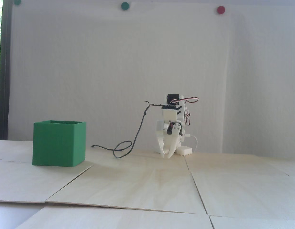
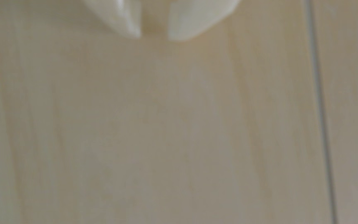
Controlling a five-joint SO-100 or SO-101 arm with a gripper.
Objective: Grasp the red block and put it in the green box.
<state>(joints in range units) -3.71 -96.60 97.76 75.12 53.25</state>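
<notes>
The green box (image 1: 59, 144) stands open-topped on the wooden table (image 1: 147, 181) at the left of the fixed view. No red block shows in either view. The white arm is folded low at the far middle, and my gripper (image 1: 167, 156) points down with its tips just above the table, well right of the box. In the wrist view my gripper (image 2: 154, 37) comes in from the top edge. Its two white fingertips (image 2: 128, 23) stand close together with only a thin slit between them and nothing held. Only bare wood lies below.
A black cable (image 1: 124, 149) loops on the table between the box and the arm. A white base piece (image 1: 184, 150) sits beside the gripper. Seams run between the wooden boards (image 1: 197, 188), one showing in the wrist view (image 2: 322, 112). A white wall stands behind.
</notes>
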